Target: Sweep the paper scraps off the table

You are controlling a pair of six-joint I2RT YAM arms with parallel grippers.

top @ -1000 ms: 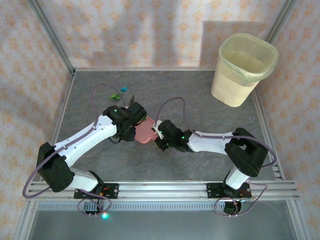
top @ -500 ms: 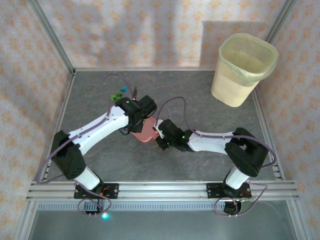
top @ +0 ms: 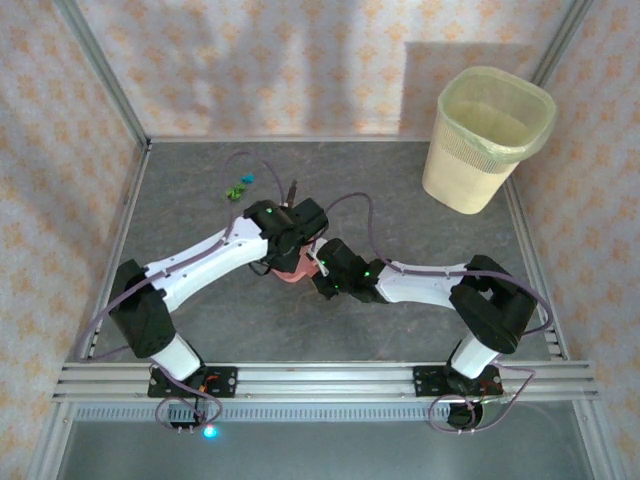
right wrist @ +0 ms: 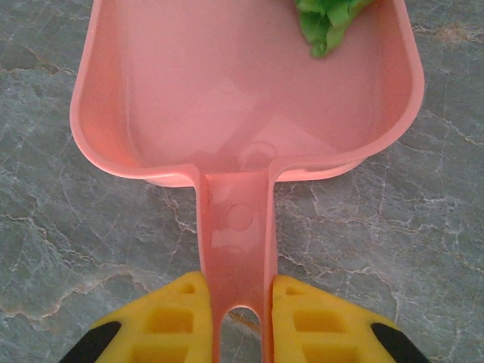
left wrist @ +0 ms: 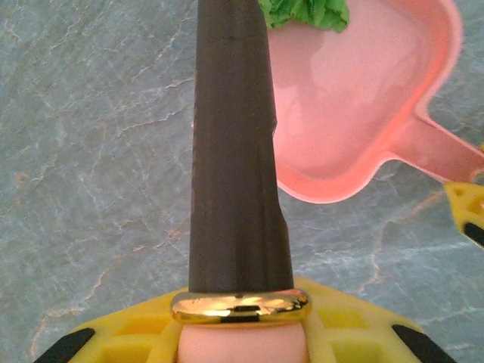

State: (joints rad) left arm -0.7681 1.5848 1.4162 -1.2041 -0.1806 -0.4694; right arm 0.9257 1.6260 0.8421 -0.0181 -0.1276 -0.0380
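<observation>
Two hands are sitting close together near the middle of the table (top: 400, 190). Left hand (left wrist: 240, 336) is clenching a brush (left wrist: 234, 151) by its pink handle, just below the gold ferrule. The dark bristles are pointing past the dustpan's left side and overlapping its rim in the left wrist view. Right hand (right wrist: 238, 321) is gripping the dustpan's handle, with yellow fingers (right wrist: 162, 329) pressing on both sides of it. The dustpan is sitting low at the table, mouth facing away from the right hand; whether it is touching the surface cannot be told. One green scrap (right wrist: 327, 19) is lying inside the pan near its far right corner. A few scraps (top: 238, 186), green and teal, are lying on the table toward the far left, well apart from the pan. A bin (top: 488, 140) is standing in the far right corner.
</observation>
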